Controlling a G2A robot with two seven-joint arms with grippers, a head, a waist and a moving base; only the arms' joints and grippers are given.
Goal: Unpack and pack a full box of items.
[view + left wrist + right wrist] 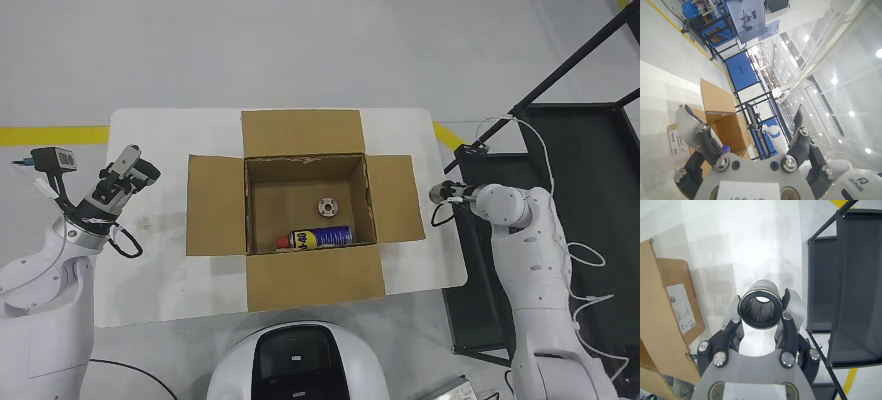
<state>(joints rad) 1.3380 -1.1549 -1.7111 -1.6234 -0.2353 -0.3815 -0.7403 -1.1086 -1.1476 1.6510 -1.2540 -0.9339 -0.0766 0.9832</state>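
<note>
Top view: a brown cardboard box (300, 130) sits mid-frame on a white table (150, 270). All four flaps are folded outward, so its inside can be reached from above. On the box floor a blue-and-yellow spray can (320, 238) lies on its side along the lower wall. A small round metal flange (327, 207) lies just above it, not touching. My left gripper (133, 168) hovers at the frame's left, beside the left flap. My right gripper (437, 195) is at the right, just past the right flap, carrying a linear bearing (442, 191). I judge the bearing is bound for bare tabletop as part of unpacking.

Left wrist view: my fingers (687, 121) are spread wide with nothing between them, which suits waiting for the next item. Beyond them stands the open box, with part of the can's blue body showing inside it.

Right wrist view: my fingers (791, 302) pinch the bearing across its barrel, which points away from the camera, so I look straight through its bore. It is a short steel cylinder with a dark end ring and rows of tiny balls lining the inside. White tabletop lies beneath it. A labelled box flap is on one side and a dark rack (857, 294) on the other.
</note>
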